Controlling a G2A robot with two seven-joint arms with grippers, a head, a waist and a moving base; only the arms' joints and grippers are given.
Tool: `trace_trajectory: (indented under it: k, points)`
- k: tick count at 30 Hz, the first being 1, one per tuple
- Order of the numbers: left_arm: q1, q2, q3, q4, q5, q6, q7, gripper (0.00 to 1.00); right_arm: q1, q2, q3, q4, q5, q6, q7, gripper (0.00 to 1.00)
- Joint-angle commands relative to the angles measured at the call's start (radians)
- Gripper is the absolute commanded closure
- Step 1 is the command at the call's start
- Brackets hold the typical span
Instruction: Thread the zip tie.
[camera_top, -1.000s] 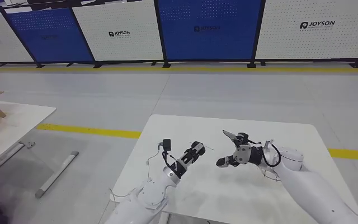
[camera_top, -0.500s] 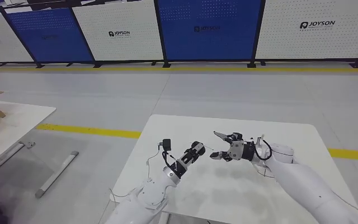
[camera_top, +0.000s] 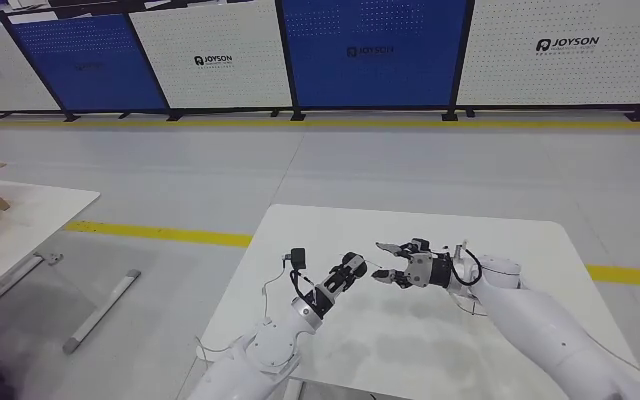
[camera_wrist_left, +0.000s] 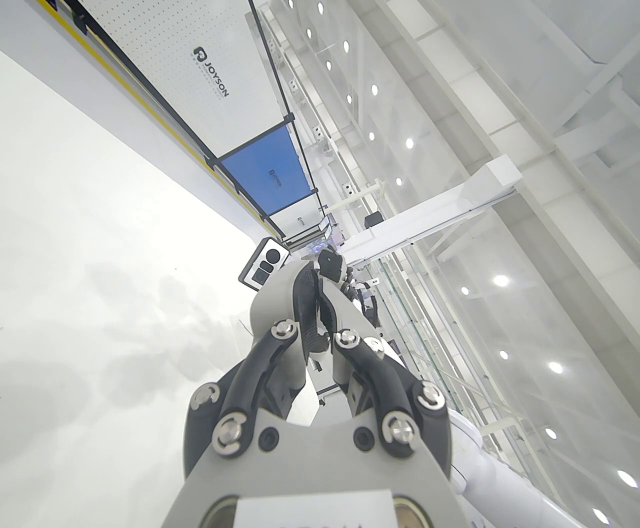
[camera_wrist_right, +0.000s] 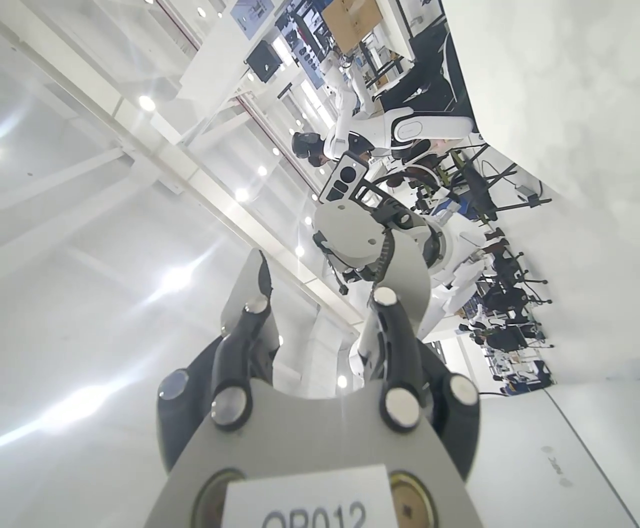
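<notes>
As is seen in the top view, the left pincer (camera_top: 352, 266) is closed, seemingly on the zip tie (camera_top: 368, 265), a thin, light, springy strand best pinched near its tip. The right pincer (camera_top: 379, 262) is spread just beside it, well inside the bench (camera_top: 420, 225) edges. Shut fingers are confirmed in the left wrist view and parted ones in the right wrist view, and the free room is judged ample.

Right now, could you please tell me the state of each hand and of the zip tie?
left hand: shut, pinching the zip tie at its tip.
right hand: partly open, closing, facing the left hand at close range.
zip tie: held by the left hand, its free end sticking out toward the right hand; too thin to tell whether it is threaded.
</notes>
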Motion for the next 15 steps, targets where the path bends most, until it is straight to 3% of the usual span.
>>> trace_trajectory:
  k: [1,5,10,14,15]
  points:
    - [0.000,0.000,0.000,0.000,0.000,0.000,0.000,1.00,0.002,-0.003,-0.003,0.009,0.003,0.000,0.004,0.62]
    - [0.000,0.000,0.000,0.000,0.000,0.000,0.000,1.00,0.007,-0.008,-0.010,0.023,0.005,0.000,0.011,0.69]
    - [0.000,0.000,0.000,0.000,0.000,0.000,0.000,1.00,0.012,-0.014,-0.017,0.034,0.002,0.000,0.022,0.68]
    - [0.000,0.000,0.000,0.000,0.000,0.000,0.000,1.00,0.016,-0.017,-0.022,0.042,-0.003,0.000,0.029,0.78]
    - [0.000,0.000,0.000,0.000,0.000,0.000,0.000,1.00,0.017,-0.018,-0.023,0.044,-0.004,0.000,0.030,0.86]
